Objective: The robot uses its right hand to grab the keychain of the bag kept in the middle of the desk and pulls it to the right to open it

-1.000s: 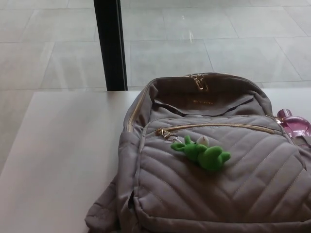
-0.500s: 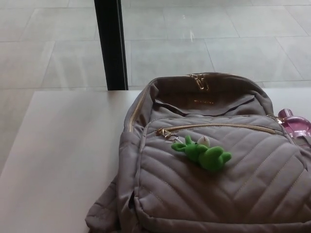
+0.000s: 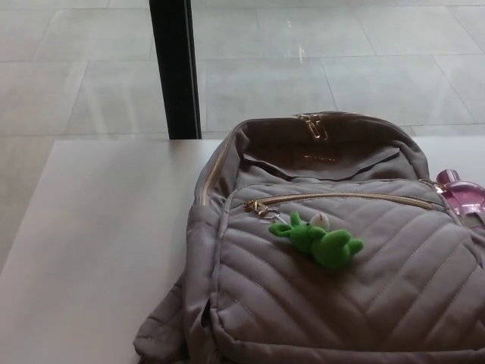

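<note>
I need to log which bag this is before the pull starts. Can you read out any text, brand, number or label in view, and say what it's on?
Backpack: a small gold mark on the upper panel, too small and blurred to read.
Green plush keychain: no text visible.
Pink bottle: no readable label.
Nothing else carries text.

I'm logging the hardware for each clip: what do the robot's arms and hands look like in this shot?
Neither arm nor hand is in view, so their look cannot be told. Only the grey backpack with its green plush keychain and a pink bottle show on the white desk.
</note>
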Tool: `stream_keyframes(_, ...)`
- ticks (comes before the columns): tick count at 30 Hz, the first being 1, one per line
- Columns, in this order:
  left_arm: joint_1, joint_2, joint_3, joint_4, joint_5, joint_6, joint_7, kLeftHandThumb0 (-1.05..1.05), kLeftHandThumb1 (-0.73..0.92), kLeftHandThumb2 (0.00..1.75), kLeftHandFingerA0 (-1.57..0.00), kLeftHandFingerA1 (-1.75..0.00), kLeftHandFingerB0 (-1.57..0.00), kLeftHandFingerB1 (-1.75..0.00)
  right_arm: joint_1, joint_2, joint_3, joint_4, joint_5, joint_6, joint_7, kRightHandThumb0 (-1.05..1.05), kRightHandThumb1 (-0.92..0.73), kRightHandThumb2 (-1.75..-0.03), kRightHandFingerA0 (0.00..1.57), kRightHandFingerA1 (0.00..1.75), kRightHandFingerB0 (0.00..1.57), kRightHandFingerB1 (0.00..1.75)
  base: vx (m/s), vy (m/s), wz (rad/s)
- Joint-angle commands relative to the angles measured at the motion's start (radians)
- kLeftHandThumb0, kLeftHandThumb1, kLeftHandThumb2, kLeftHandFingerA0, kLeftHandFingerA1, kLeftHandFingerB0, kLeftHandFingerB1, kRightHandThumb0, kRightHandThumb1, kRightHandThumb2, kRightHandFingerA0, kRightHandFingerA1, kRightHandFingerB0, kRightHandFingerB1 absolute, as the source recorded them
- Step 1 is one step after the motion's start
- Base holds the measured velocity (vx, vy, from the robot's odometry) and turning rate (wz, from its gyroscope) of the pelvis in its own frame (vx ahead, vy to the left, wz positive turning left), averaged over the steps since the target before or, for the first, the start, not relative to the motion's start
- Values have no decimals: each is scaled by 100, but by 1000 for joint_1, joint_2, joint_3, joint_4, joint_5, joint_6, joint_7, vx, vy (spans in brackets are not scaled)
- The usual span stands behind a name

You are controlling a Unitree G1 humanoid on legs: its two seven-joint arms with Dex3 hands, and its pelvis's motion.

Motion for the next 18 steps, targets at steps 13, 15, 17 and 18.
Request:
stream_keyframes(13,18,20,15,12,-11,-43,-48,-72,79,64,-58,-47,-41,-38,-257,141,512,-674,-29,530,42,-81,-52,-88,45,65,21,44,0,0,0)
stream_keyframes(15,16,22,4,13,1,-47,-45,-72,80,65,-58,-46,-42,-39,-249,139,532,-663,-49,516,46,-76,-63,-60,51,63,30,34,0,0,0)
stream_keyframes(17,14,21,5,8,0,-35,-39,-71,79,64,-59,-46,-42,-38,-241,135,545,-660,-63,514,48,-83,-53,-91,50,68,27,46,0,0,0)
stream_keyframes(18,15,21,2,4,3,-37,-37,-71,79,65,-59,-45,-41,-38,-240,131,553,-660,-76,515,45,-83,-54,-92,51,68,25,45,0,0,0)
